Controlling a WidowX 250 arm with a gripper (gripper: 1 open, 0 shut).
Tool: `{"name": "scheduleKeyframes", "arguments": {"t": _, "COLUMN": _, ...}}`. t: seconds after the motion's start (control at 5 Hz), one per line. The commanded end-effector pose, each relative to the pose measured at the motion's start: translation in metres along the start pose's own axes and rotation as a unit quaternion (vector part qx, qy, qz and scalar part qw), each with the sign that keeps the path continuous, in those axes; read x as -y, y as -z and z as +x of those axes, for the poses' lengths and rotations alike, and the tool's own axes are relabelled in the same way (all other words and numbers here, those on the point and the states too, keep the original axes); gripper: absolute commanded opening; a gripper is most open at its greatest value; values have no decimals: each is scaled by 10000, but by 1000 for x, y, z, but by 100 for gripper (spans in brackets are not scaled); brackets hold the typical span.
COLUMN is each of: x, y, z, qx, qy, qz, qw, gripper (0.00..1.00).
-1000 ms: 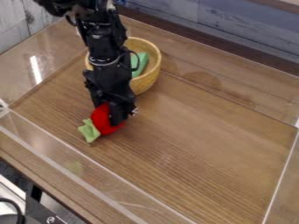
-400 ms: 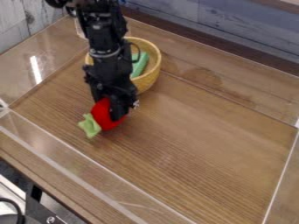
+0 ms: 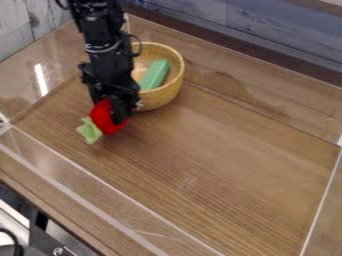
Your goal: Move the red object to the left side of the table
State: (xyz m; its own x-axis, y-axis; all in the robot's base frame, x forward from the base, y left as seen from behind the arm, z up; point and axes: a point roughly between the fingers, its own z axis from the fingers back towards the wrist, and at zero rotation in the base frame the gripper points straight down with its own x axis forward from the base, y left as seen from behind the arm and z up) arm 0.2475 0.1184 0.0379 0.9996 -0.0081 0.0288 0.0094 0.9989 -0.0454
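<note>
The red object [image 3: 107,118], a red toy fruit with a light green leafy stem at its lower left, hangs just over the table [image 3: 227,160] left of its middle. My gripper [image 3: 112,110] comes down from above and is shut on the red object, its black fingers on either side of the fruit. Whether the fruit touches the wood I cannot tell.
A wooden bowl [image 3: 168,88] with a green piece [image 3: 155,72] inside stands just behind and to the right of the gripper. Low clear acrylic walls [image 3: 47,165] edge the tabletop on all sides.
The arm has carried the red object to the left and a little toward the back, away from the table's middle. The grip has stayed shut on it.
</note>
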Motion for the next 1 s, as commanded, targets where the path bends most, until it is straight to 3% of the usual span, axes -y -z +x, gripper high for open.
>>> {"name": "scheduleKeyframes", "arguments": {"t": 0.0, "x": -14, "y": -3, "z": 8, "qx": 175, "qy": -29, "qz": 168, "qw": 9997, "gripper": 0}}
{"name": "scheduleKeyframes", "arguments": {"t": 0.8, "x": -23, "y": 16, "z": 5, "qx": 8, "qy": -201, "qz": 180, "qw": 9996, "gripper": 0}}
